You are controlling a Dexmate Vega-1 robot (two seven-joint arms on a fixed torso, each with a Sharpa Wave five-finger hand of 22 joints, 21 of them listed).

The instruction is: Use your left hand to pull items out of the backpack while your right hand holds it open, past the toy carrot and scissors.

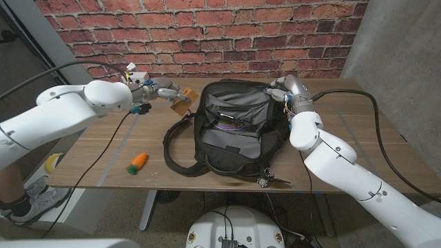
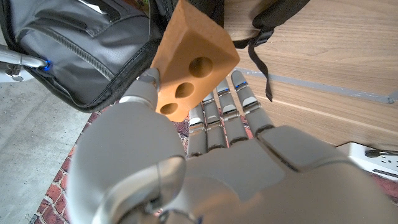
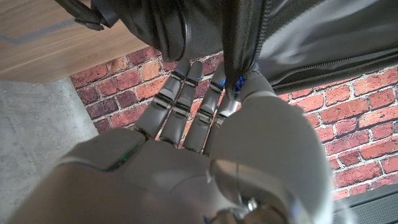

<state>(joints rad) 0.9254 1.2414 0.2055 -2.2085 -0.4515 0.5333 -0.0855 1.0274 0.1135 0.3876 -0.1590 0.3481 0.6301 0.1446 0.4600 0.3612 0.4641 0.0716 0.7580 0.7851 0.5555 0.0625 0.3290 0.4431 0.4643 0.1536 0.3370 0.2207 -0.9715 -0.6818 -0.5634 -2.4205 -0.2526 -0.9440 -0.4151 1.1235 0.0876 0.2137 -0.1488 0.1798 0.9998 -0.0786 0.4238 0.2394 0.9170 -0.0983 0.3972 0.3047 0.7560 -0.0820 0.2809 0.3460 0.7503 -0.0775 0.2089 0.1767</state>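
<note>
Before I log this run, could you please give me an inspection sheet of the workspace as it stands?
Surface: wooden table, grey tape strips on it.
Job's things: black backpack lying open at mid-table; toy carrot on the table to its left; scissors at the near edge in front of it; orange wedge block with round holes held up beside the backpack.
Clutter: yellow object off the table's left edge.
Hands: left hand holds the block; right hand grips the backpack's rim.
Cables: black cables trailing along both arms.
Surroundings: brick wall; a person's shoe at lower left.
</note>
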